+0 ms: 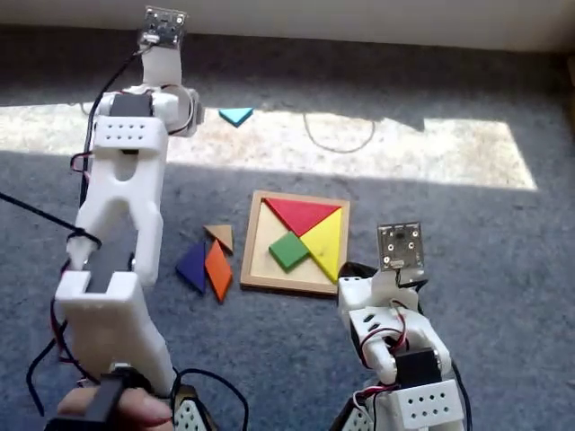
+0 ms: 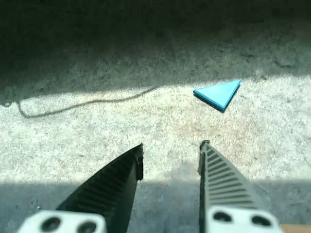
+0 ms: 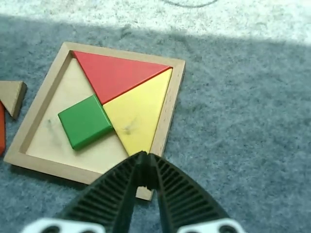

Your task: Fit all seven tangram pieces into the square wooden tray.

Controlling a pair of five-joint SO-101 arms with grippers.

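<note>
Well beyond the wooden tray, we are poising our left tool apart for grabbing the cyan triangle; our right tool is sitting together.

red triangle | yellow triangle | green square | cyan triangle | tan triangle | blue piece | orange piece | tray pale wood | carpet grey-blue

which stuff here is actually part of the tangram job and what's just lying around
Part of the job:
wooden tray
red triangle, yellow triangle and green square, already in the tray
tan triangle, orange piece and dark blue piece, beside the tray
light blue triangle, far off in the sunlit strip

Just lying about:
only a thin cord's shadow on the carpet
</note>
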